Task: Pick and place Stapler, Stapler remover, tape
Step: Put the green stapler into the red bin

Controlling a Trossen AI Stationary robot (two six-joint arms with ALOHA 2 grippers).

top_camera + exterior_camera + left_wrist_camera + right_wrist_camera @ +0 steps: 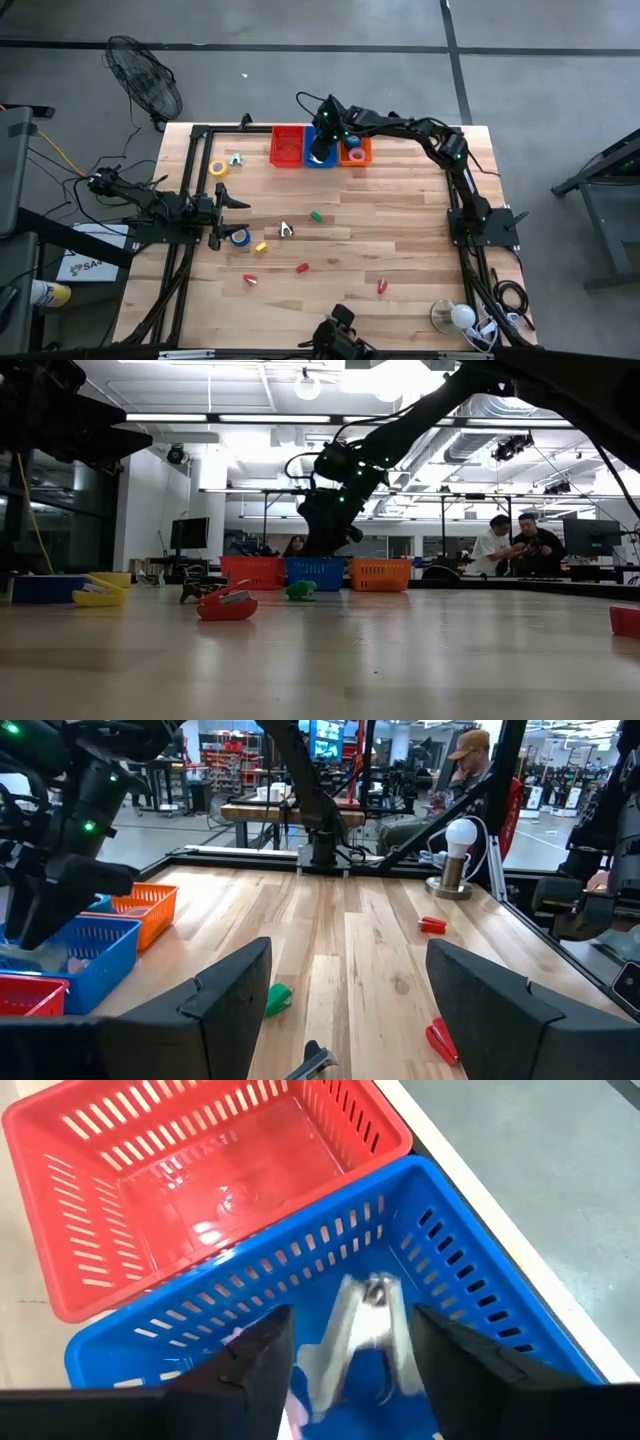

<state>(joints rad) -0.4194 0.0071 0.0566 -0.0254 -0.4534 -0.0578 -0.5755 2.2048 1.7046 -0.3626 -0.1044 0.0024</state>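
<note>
My right gripper (pixel 321 148) (pixel 350 1350) hangs open over the blue basket (pixel 470 1280), slanting down into it. A silver stapler remover (pixel 362 1335) shows blurred between the two fingers, with a gap on either side, above the basket's floor. A second stapler remover (pixel 286 230) lies on the table's middle. A yellow tape (pixel 218 168) and a blue tape (pixel 240 237) lie near the left edge. A small red stapler (pixel 250 280) (pixel 227 606) rests nearer the front. My left gripper (pixel 236 203) (pixel 350 1010) waits open at the left edge, pointing level.
A red basket (pixel 287 146), the blue one (pixel 308 160) and an orange basket (pixel 358 153) holding tape rolls stand in a row at the far edge. Small green (pixel 316 215), yellow (pixel 261 247) and red (pixel 381 287) pieces dot the table. A lamp bulb (pixel 457 316) stands front right.
</note>
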